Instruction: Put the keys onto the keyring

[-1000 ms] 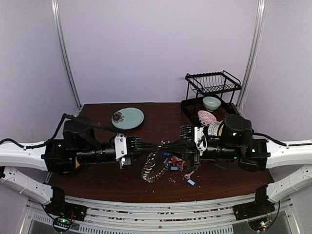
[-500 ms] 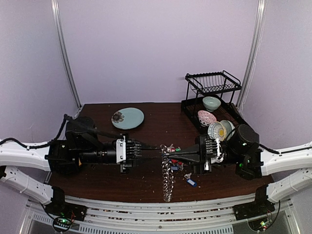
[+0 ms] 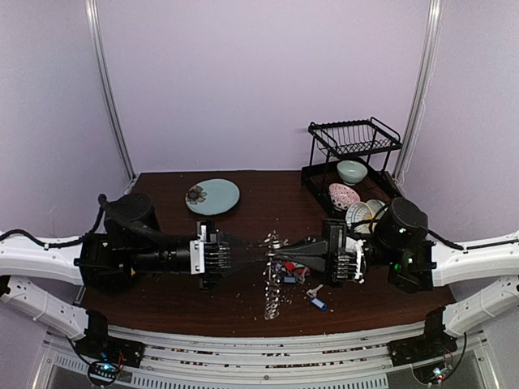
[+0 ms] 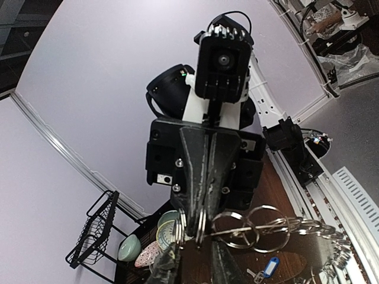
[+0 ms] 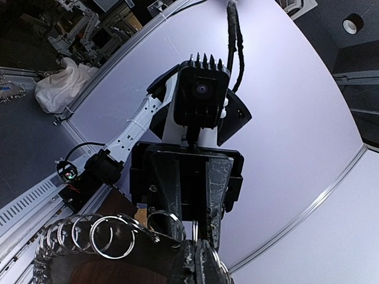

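keyring (image 3: 272,285) readied: right hand (image 3: 282,254) pinches it, left hand (image 3: 258,248) narrow at its wire, grip unclear; next, probably fetch a key (image 3: 318,304).

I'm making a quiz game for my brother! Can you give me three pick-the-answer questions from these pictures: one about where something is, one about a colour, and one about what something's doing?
1. Where on the table is the plate? A front right; B back left; C middle.
2. The key lying alone near the front has a tag that is: A blue; B yellow; C orange.
3. The keyring is: A flat on the plate; B on the floor; C dangling between the left gripper and right gripper.

Answers: B, it sits far back on the left. A, the tag shows blue. C, it hangs where the fingertips meet.
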